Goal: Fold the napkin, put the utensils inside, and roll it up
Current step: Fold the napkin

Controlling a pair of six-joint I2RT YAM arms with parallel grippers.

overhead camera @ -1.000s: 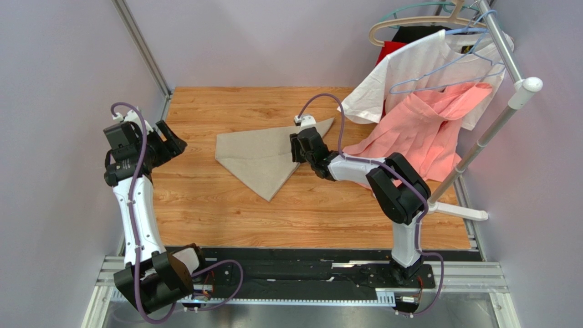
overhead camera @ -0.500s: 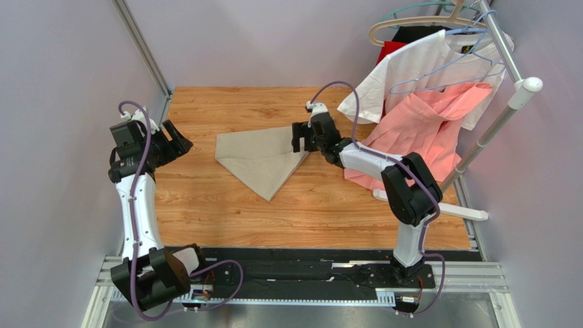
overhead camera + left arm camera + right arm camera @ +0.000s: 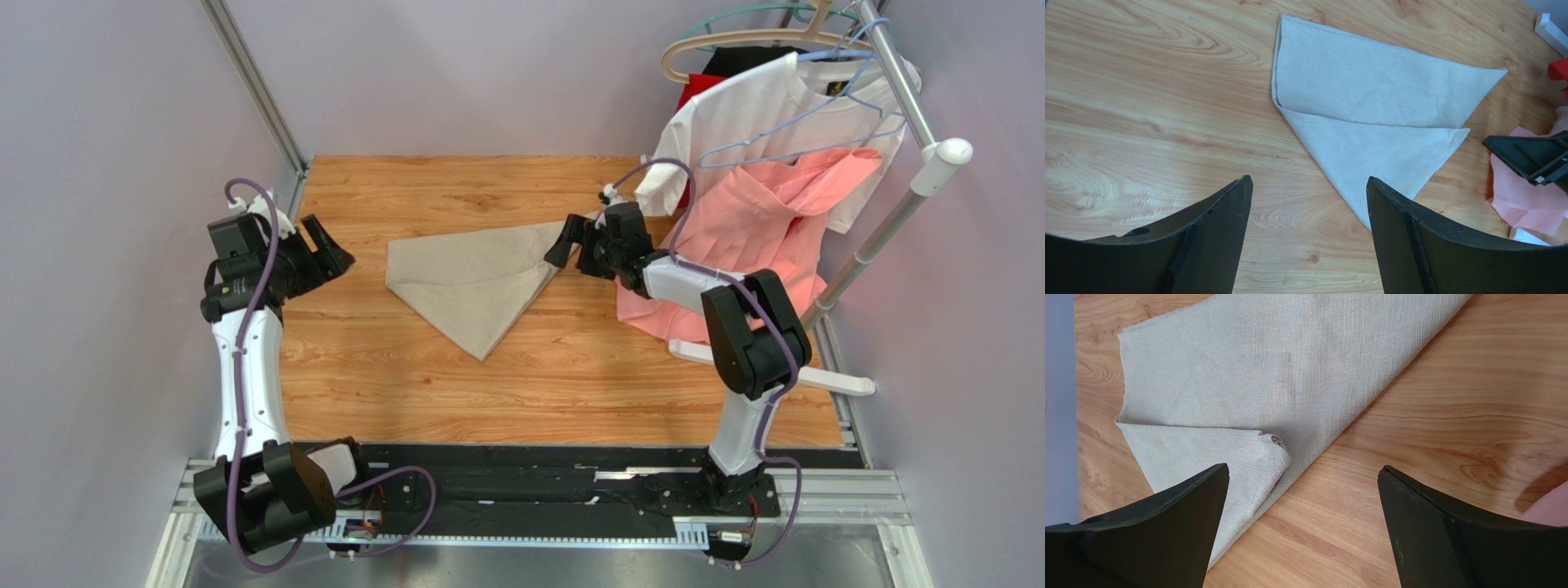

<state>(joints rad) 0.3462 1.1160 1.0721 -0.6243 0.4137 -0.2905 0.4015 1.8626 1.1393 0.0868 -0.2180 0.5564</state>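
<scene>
The beige napkin [image 3: 472, 279] lies flat on the wooden table, folded into a triangle whose two layers sit slightly offset. It also fills the middle of the left wrist view [image 3: 1364, 101] and the upper left of the right wrist view [image 3: 1278, 367], where one small corner is curled over. My right gripper [image 3: 562, 243] hovers open just off the napkin's right tip, and nothing is between its jaws [image 3: 1303, 468]. My left gripper [image 3: 331, 254] is open over bare wood to the left of the cloth [image 3: 1308, 180]. The utensils are out of view.
A clothes rack [image 3: 902, 202] stands at the right edge, holding a white T-shirt [image 3: 748, 116] and a salmon-pink garment [image 3: 767, 233] that drapes onto the table beside my right arm. The rack's white foot [image 3: 810, 374] lies on the table. A metal post [image 3: 252, 86] rises at the back left.
My right gripper opened, let go of the napkin's right corner and drew back to the right. The left gripper edged slightly toward the cloth.
</scene>
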